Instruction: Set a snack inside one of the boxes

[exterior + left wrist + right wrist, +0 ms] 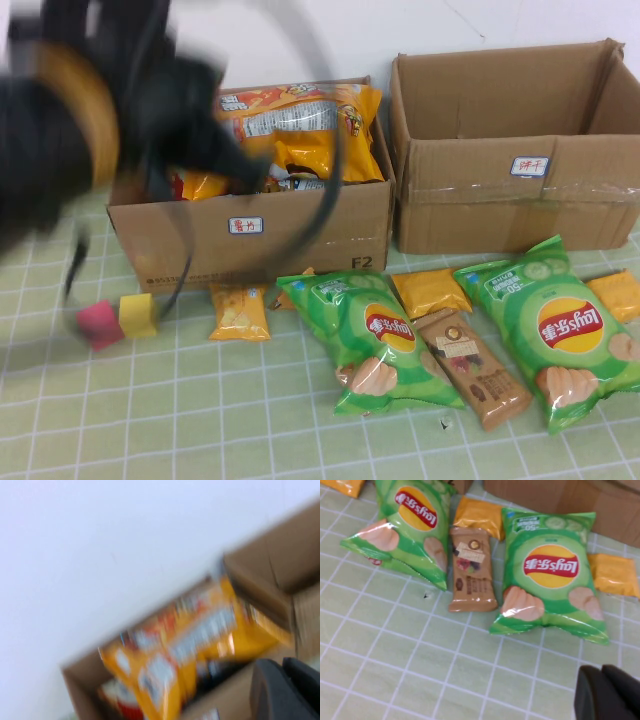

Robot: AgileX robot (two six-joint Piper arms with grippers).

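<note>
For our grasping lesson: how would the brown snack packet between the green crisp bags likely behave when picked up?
The brown snack packet lies flat and slim, so probably light and fairly stiff. Its glossy wrapper may slip. Left claw hovers above the left box; right claw is above the table.
</note>
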